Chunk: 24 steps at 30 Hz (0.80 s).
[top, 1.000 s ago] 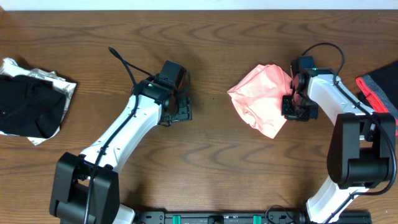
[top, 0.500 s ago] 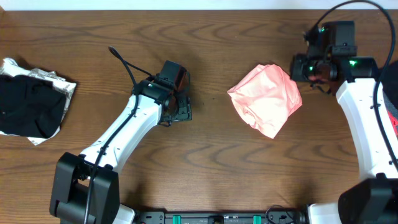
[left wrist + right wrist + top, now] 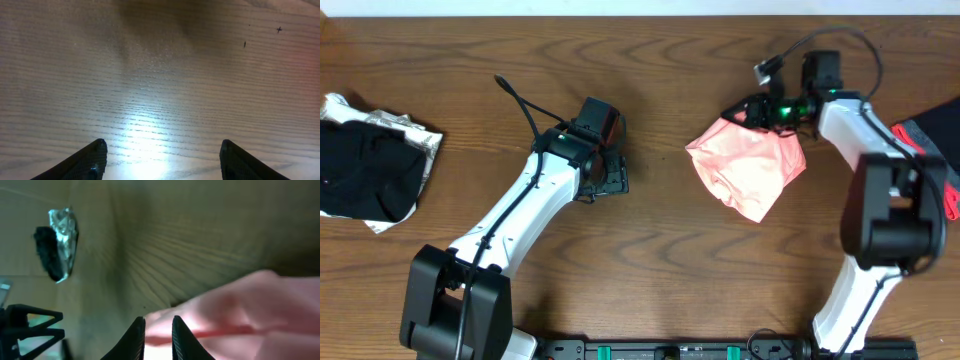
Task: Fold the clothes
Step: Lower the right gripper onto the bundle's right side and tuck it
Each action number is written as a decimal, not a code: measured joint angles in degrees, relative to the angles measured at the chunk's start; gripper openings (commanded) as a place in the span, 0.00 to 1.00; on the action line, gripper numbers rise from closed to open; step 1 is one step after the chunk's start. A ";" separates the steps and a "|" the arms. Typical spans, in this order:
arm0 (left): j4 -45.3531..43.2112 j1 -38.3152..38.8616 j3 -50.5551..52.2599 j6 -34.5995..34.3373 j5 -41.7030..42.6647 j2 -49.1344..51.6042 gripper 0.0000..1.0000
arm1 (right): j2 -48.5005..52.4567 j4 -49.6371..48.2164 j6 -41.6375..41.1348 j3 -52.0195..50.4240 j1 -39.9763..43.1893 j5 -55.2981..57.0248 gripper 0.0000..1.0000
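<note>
The clothes (image 3: 752, 168) are a salmon-pink T-shirt lying crumpled in a rough diamond on the wooden table (image 3: 660, 260), right of centre. No lettering shows. My right gripper (image 3: 734, 109) is at the shirt's upper left edge, reaching in from the right. In the right wrist view its jaws (image 3: 158, 318) stand a narrow slit apart with pink fabric (image 3: 240, 310) beyond them, so it is slightly open above the cloth. My left gripper (image 3: 610, 180) rests left of the shirt, well apart from it. Its fingers (image 3: 162, 145) are wide open over bare wood.
A black garment (image 3: 365, 165) lies on crinkled silver foil at the table's left edge, also seen far off in the right wrist view (image 3: 56, 245). A red and grey garment (image 3: 928, 148) lies at the right edge. The table's far edge runs along the top.
My right gripper left the shirt's right side, rose toward the far right corner, then came down at the shirt's upper left edge. The left arm has not moved.
</note>
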<state>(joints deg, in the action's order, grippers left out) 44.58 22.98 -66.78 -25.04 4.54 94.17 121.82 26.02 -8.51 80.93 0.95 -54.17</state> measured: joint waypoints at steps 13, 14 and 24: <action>0.39 -0.02 0.00 0.00 0.02 0.02 0.72 | 9.22 5.60 -0.66 2.01 0.52 -2.95 0.19; 0.39 -0.02 0.00 0.00 0.00 0.00 0.72 | 9.31 5.64 -0.66 2.10 0.55 -3.15 0.19; 0.39 -0.02 0.00 0.00 0.02 0.00 0.72 | 6.93 4.74 -0.31 0.68 1.01 -5.99 0.25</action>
<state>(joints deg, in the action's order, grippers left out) 44.97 22.96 -66.78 -25.04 4.56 94.17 128.75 30.76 -8.82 81.60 1.96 -60.16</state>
